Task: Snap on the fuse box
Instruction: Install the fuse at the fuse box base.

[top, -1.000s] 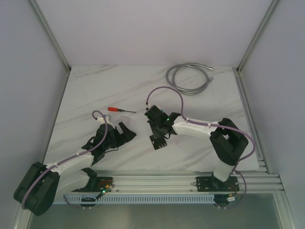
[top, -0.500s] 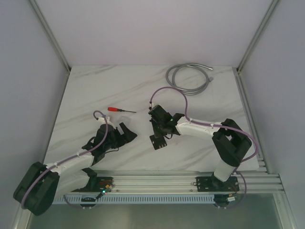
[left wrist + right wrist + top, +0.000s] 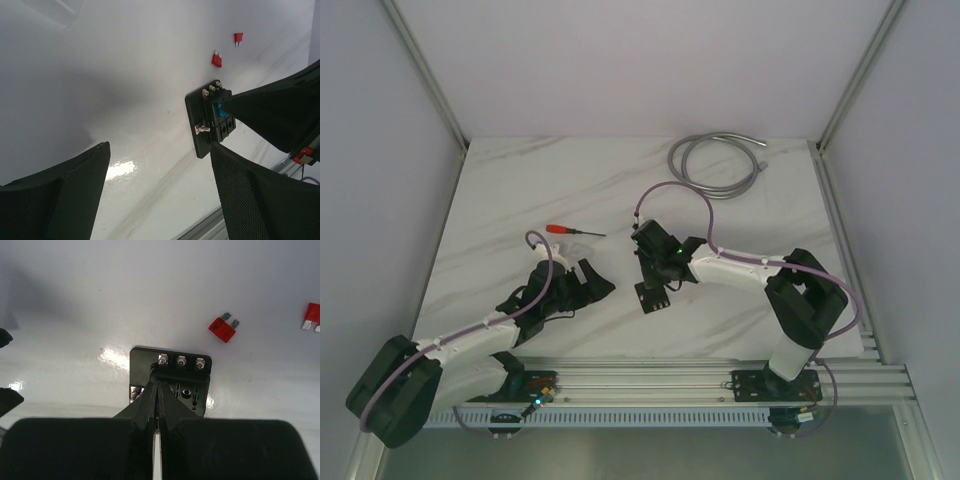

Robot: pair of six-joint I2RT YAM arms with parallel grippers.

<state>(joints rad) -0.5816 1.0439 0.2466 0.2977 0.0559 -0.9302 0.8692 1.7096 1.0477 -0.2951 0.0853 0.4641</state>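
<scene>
My left gripper (image 3: 159, 192), wide open, has edged toward the fuse box (image 3: 212, 120) lying on the counter (image 3: 520, 190). My right gripper (image 3: 157, 386), pinched closed, stays pressed on its top, so seating seems underway.

No text, label, brand, number or sign can be read in any view. The face of the fuse box (image 3: 186, 381) and the red fuse (image 3: 222, 330) lying near it on the desk (image 3: 100, 290) are too small and blurred to show any marking.

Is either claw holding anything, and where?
Left gripper: open, empty. Right gripper: tips shut against the fuse box beside a blue bit; whether they grip it cannot be told.
</scene>
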